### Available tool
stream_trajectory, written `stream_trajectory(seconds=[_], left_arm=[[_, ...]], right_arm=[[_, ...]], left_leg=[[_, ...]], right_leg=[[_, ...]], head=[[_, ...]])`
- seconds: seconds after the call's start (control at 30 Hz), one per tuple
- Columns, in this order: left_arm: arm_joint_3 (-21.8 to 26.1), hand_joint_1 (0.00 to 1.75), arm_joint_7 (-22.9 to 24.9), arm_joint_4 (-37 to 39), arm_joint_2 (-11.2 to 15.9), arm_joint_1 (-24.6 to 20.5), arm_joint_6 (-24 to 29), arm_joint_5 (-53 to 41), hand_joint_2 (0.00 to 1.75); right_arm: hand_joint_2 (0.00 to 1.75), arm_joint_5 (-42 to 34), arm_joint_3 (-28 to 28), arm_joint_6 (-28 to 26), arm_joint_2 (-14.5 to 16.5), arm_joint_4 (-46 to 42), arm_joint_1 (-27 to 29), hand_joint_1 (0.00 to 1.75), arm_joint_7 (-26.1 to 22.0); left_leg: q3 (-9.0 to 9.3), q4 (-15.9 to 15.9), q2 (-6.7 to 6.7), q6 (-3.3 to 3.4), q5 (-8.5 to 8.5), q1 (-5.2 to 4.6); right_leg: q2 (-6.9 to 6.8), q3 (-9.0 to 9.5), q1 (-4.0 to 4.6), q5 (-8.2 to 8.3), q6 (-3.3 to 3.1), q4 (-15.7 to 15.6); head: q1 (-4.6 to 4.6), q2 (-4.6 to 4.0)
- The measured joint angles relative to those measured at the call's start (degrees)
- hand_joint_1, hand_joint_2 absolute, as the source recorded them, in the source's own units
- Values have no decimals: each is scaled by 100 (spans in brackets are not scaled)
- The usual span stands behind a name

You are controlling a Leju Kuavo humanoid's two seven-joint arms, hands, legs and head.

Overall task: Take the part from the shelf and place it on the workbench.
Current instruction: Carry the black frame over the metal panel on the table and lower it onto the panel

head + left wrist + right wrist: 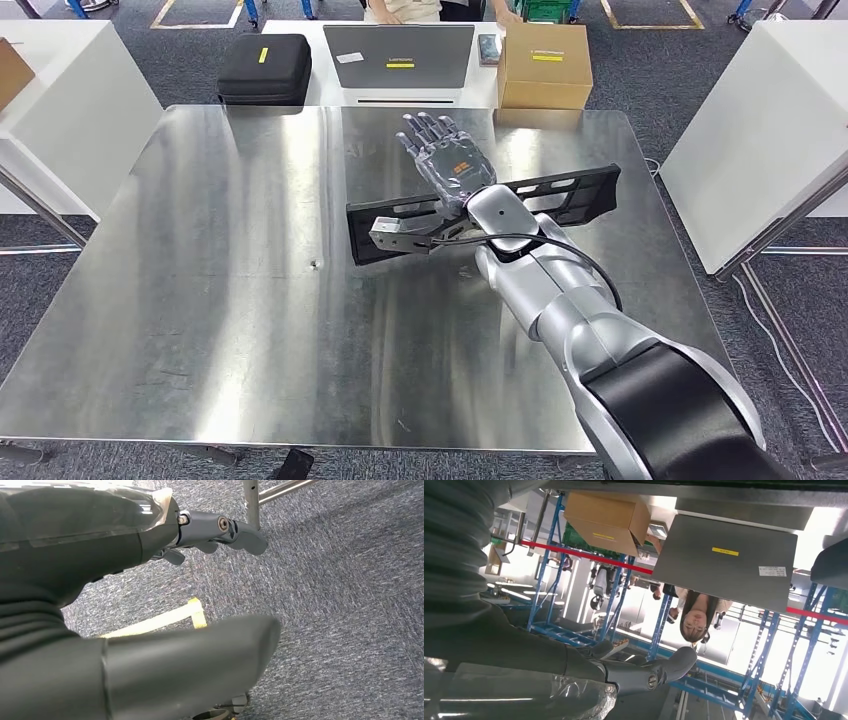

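Beyond the table's far edge stand a black case [264, 68] at left, a grey laptop [398, 57] in the middle and a cardboard box [545, 65] at right. A person [403, 10] sits behind the laptop.

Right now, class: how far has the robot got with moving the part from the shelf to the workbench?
Mostly done, it seems. The long black part lies flat on the steel workbench, off the shelf. The right hand is above it with fingers spread, holding nothing. The left hand hangs over the carpet. What looks left is pulling the right arm back.
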Motion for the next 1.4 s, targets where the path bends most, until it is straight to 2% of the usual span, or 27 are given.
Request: stream_trajectory(seconds=[0.33, 0.57, 0.77, 0.9, 0.93, 1.0, 1.23, 1.4], left_arm=[[3, 0, -1, 0, 0, 0, -19, 10, 0], [38, 0, 15, 0, 8, 1, -141, 107, 0], [153, 0, 15, 0, 37, 36, -175, 266, 0], [329, 0, -27, 1, 61, 150, -172, 530, 0], [382, 0, -42, 1, 66, 190, -167, 570, 0], [458, 0, -56, 2, 72, 245, -157, 618, 0], [685, 0, -81, 1, 72, 309, -121, 755, 0], [811, 0, -131, 1, 64, 394, -121, 864, 0]], right_arm=[[175, -92, -30, 75, -4, -1, -42, 0, -23], [175, -744, -417, 936, -21, -25, -374, 0, -422], [175, -1338, -857, 2280, -57, -72, -1164, 0, -608], [175, -2117, -1255, 4125, -31, -79, -2164, 0, -467], [175, -2265, -1382, 4503, -10, -82, -2431, 0, -405], [175, -2404, -1563, 4930, 37, -108, -2830, 0, -316], [175, -2355, -1682, 5217, 110, -276, -3418, 0, -263], [175, -1907, -1603, 5009, -160, -546, -3868, 0, -29]], left_leg=[[2, 0, 0, 0, 0, 1], [2, 0, 0, 0, 0, 0], [0, 0, 0, 0, 0, 0], [-22, -2, 1, 0, 0, 0], [-25, -2, 1, 0, 0, 0], [-23, -2, -2, -1, 0, 1], [-21, -1, -2, -3, -2, 4], [-16, 1, -16, -2, -2, -1]], right_leg=[[0, 1, -1, 0, 0, 0], [0, 1, -2, 0, 0, 0], [0, 0, -3, 0, 0, 1], [2, -22, -4, 0, 0, 1], [2, -27, -4, 0, 0, 1], [2, -26, -2, -1, 1, 1], [1, -24, -1, -1, 1, 1], [-4, -16, -2, -1, 1, 0]], head=[[0, 0], [1, 0], [2, 0], [0, 0], [0, 0], [1, 0], [1, 0], [1, 0]])
